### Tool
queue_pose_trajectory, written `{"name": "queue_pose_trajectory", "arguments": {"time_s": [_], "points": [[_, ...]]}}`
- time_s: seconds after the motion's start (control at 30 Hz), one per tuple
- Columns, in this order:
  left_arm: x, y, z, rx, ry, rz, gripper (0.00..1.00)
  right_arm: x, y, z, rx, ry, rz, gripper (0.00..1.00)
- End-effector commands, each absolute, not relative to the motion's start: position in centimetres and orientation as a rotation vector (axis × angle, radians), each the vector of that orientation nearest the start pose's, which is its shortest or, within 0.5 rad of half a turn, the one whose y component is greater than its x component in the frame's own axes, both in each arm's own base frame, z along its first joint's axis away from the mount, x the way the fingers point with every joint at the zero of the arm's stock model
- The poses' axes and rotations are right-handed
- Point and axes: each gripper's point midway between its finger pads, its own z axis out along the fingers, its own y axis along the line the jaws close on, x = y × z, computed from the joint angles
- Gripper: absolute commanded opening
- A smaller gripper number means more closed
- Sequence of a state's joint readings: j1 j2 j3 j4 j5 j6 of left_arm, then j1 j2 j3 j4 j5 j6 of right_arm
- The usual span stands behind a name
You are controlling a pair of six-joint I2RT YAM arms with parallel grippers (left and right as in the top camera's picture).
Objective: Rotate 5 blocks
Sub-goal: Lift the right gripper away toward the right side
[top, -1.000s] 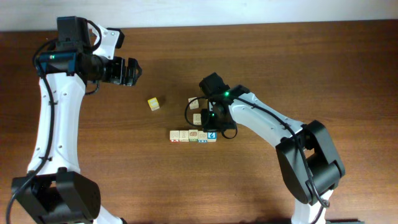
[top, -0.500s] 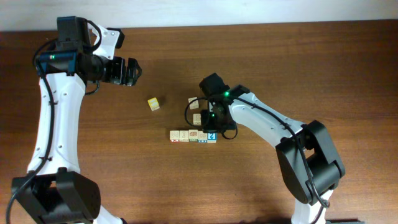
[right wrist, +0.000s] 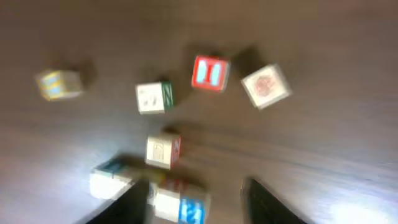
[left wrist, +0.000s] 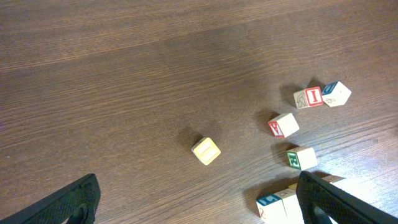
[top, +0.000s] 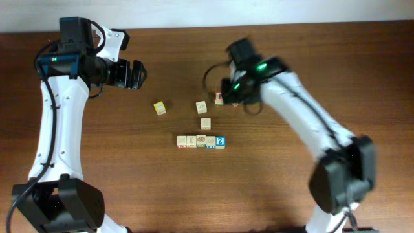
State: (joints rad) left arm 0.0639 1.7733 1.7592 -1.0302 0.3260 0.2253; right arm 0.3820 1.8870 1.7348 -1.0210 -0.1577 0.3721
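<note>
Blocks [top: 201, 140] in a row on the worktop [top: 142, 188], apart from your right fingers [right wrist: 268, 200] (parted, empty), left fingers [left wrist: 336, 199] spread wide

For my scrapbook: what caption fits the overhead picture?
Alphabet blocks lined up on a wooden table, loose cubes nearby.

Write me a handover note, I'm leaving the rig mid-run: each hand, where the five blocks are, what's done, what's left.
Left hand: open, empty, well away from the cubes.
Right hand: open, empty, up by the red-bordered I cube; its own view is blurred.
Things: five blocks side by side in one row, blue "2" block at the end nearest the right arm.
Done: row is lined up; which blocks are turned cannot be told.
Left: check faces, turn any that need it.
</note>
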Motion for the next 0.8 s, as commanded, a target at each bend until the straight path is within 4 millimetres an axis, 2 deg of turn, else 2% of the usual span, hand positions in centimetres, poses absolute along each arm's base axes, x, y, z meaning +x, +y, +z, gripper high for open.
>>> {"name": "queue_pose_trajectory", "arguments": {"time_s": [0.0, 0.03, 0.07, 0.1, 0.17, 0.2, 0.23, 0.33, 0.37, 0.4, 0.43, 0.47, 0.5, 0.53, 0.57, 0.63, 0.67, 0.77], "points": [[44.3, -2.8, 23.0, 0.343, 2.521, -0.316, 0.99, 38.4, 15.3, 27.1, -0.117, 2.624, 0.531, 0.73], [44.3, -2.8, 23.0, 0.343, 2.521, -0.316, 0.99, 36.8, 12.7, 28.5, -0.040, 2.642, 0.516, 0.73], [44.3, -2.8, 23.0, 0.343, 2.521, -0.316, 0.99, 36.0, 11.2, 28.9, -0.005, 2.654, 0.499, 0.73], [44.3, -2.8, 23.0, 0.343, 2.521, -0.316, 0.99, 34.7, 9.0, 29.0, 0.041, 2.683, 0.465, 0.73], [44.3, -2.8, 23.0, 0.343, 2.521, -0.316, 0.99, 33.1, 6.7, 28.0, 0.084, 2.760, 0.438, 0.74], [44.3, -3.1, 23.1, 0.339, 2.517, -0.341, 0.99, 32.2, 6.5, 26.4, 0.067, 2.829, 0.475, 0.75], [44.2, -3.5, 23.2, 0.326, 2.514, -0.379, 0.99, 31.6, 7.1, 24.9, 0.023, 2.869, 0.547, 0.75], [44.2, -3.5, 23.2, 0.320, 2.515, -0.384, 0.99, 31.4, 9.1, 19.7, -0.027, 2.907, 0.713, 0.74], [44.2, -3.6, 23.2, 0.321, 2.513, -0.384, 0.99, 31.8, 9.9, 17.7, -0.021, 2.889, 0.770, 0.70], [44.7, -3.6, 23.6, 0.325, 2.488, -0.376, 1.00, 32.0, 10.5, 15.4, 0.061, 2.897, 0.799, 0.62], [44.7, -3.6, 23.5, 0.324, 2.489, -0.378, 0.73, 32.1, 10.9, 13.5, 0.122, 2.900, 0.815, 0.52], [44.5, -3.6, 23.3, 0.252, 2.513, -0.403, 0.32, 32.1, 11.4, 12.0, 0.163, 2.897, 0.828, 0.43], [44.3, -3.6, 22.6, 0.149, 2.550, -0.441, 0.00, 32.2, 11.7, 11.0, 0.182, 2.887, 0.833, 0.27], [43.7, -3.8, 21.6, 0.081, 2.595, -0.470, 0.00, 32.2, 12.0, 10.2, 0.208, 2.876, 0.842, 0.12], [42.6, -4.4, 20.0, 0.069, 2.659, -0.496, 0.00, 32.2, 12.6, 9.3, 0.221, 2.861, 0.864, 0.04], [40.6, -5.3, 16.6, 0.067, 2.776, -0.531, 0.00, 32.1, 13.5, 8.3, 0.194, 2.840, 0.895, 0.04], [38.6, -6.7, 13.9, 0.064, 2.853, -0.643, 0.00, 32.0, 14.0, 7.8, 0.194, 2.844, 0.904, 0.04], [36.1, -8.2, 10.5, 0.122, 2.892, -0.794, 0.00, 32.2, 14.9, 6.5, 0.184, 2.866, 0.914, 0.04]]}}
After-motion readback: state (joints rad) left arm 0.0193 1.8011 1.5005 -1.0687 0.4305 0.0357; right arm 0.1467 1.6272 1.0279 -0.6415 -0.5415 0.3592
